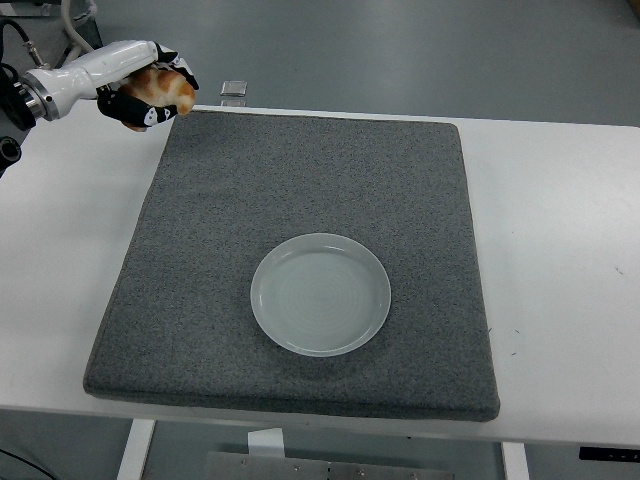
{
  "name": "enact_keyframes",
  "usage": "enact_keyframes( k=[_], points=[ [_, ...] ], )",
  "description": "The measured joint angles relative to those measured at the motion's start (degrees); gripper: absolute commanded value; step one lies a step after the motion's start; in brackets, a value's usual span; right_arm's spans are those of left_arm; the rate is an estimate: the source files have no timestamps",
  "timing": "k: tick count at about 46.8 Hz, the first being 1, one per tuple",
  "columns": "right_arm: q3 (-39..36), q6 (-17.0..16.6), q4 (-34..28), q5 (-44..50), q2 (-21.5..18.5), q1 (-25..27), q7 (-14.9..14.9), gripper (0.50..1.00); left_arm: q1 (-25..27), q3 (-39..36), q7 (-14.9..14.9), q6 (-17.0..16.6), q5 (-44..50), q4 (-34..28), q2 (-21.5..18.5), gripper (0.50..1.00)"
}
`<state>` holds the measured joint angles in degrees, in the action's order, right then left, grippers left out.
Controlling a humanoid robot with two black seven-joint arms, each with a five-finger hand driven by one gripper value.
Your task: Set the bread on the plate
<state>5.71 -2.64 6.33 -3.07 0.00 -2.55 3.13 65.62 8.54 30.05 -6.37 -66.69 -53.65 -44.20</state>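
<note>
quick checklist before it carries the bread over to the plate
1. Bread gripped in the left hand: ok, fingers are curled around it.
2. Bread lifted off the mat: ok, it is held in the air near the mat's far left corner.
3. Plate empty and ready: ok, nothing lies in it.
4. Path from hand to plate: ok, only bare mat shows between them.
5. Right arm out of the way: ok, it is not in view.
6. Grip firm enough for the carry: cannot tell, the fingers hide much of the bread.
</note>
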Motion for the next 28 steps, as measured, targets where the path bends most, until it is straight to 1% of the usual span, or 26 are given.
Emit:
enact_keyframes(
  k=[4, 9, 14, 19, 22, 28],
  points=[
    [0.0, 0.0, 0.0, 0.0, 0.0, 0.0, 0.0, 0.930, 2.7, -2.0, -0.2, 0.0, 0.0, -2.0, 0.2, 0.500],
    [0.0, 0.0, 0.0, 0.0, 0.0, 0.0, 0.0, 0.930, 5.2, -4.7, -0.4, -0.8, 0.0, -6.9, 0.3, 0.500],
    [0.0, 0.0, 0.0, 0.0, 0.0, 0.0, 0.0, 0.930, 5.3, -5.1, -0.4, -1.2, 0.0, -12.6, 0.3, 0.500],
    [0.0, 0.0, 0.0, 0.0, 0.0, 0.0, 0.0, 0.930, 5.3, -5.1, -0.5, -1.4, -0.5, -16.0, 0.7, 0.500],
    [0.0, 0.0, 0.0, 0.0, 0.0, 0.0, 0.0, 0.930, 5.4, -5.1, -0.5, -2.2, -1.5, -17.3, 1.0, 0.500],
    [0.0, 0.0, 0.0, 0.0, 0.0, 0.0, 0.0, 0.930, 4.5, -5.1, -0.5, -4.5, -5.1, -18.9, 4.6, 0.500]
  ],
)
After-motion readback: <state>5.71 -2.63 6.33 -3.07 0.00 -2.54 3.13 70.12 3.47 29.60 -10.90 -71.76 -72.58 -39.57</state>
